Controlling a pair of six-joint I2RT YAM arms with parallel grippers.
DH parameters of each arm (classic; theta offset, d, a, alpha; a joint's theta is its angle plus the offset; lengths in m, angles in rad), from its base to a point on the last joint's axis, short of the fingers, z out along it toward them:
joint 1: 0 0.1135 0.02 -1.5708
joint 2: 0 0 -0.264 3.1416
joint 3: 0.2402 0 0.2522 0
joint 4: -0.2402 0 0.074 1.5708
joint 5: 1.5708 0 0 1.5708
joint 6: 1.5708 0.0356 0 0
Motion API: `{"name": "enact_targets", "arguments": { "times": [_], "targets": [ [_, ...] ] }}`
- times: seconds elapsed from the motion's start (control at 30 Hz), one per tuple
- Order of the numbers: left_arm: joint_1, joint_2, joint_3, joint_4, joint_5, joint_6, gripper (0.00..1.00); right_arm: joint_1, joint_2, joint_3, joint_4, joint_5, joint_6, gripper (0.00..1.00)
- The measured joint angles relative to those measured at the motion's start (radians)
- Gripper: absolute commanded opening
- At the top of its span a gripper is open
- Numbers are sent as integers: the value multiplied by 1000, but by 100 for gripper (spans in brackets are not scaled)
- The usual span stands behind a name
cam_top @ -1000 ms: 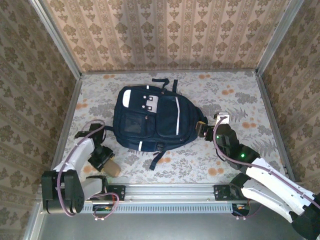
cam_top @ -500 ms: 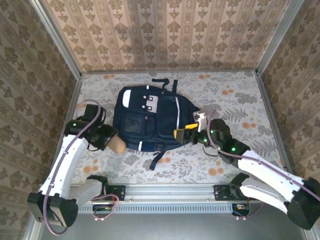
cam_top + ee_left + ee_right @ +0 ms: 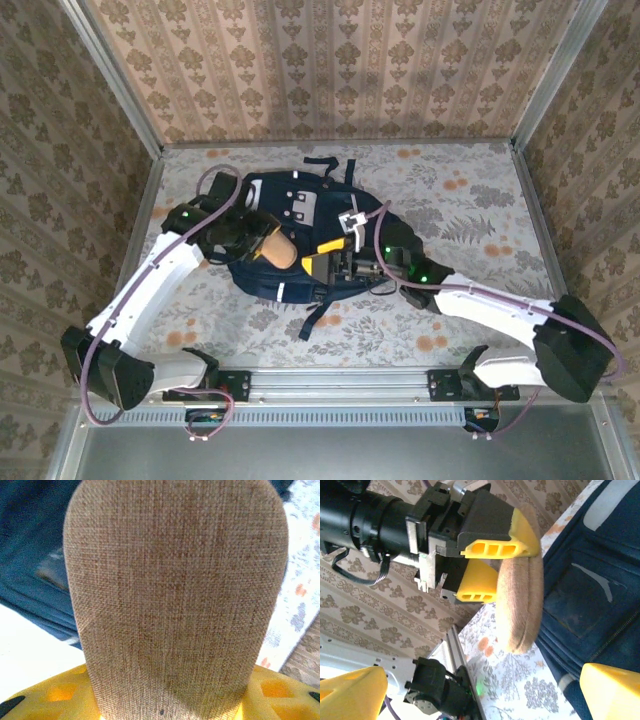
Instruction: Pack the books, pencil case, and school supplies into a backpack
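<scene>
Top view: left gripper [image 3: 256, 241] clamps pencil case [image 3: 276, 249], right gripper [image 3: 334, 258] gapes empty, both crowded over backpack [image 3: 325, 195]; risk of fingers clashing, case slipping outside.

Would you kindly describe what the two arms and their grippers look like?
Both the left arm and right arm have white shell links joined by black joints, with a purple cable looping along each and green lights near the wrists. The left gripper and right gripper have black bodies and yellow fingers.
</scene>
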Motion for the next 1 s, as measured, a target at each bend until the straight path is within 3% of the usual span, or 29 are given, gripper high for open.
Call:
{"name": "enact_targets", "arguments": {
  "times": [0.3, 0.6, 0.87, 1.0],
  "targets": [
    [-17, -45, -29, 68, 18, -56, 46, 13, 199, 90, 59, 27, 34, 99],
    [-19, -69, -77, 118, 36, -89, 47, 52, 329, 206, 127, 15, 87, 86],
    [-19, -73, -95, 147, 47, -100, 49, 50, 377, 229, 152, 26, 133, 53],
    [-18, -74, -106, 154, 46, -105, 63, 44, 394, 229, 156, 28, 153, 41]
  ]
}}
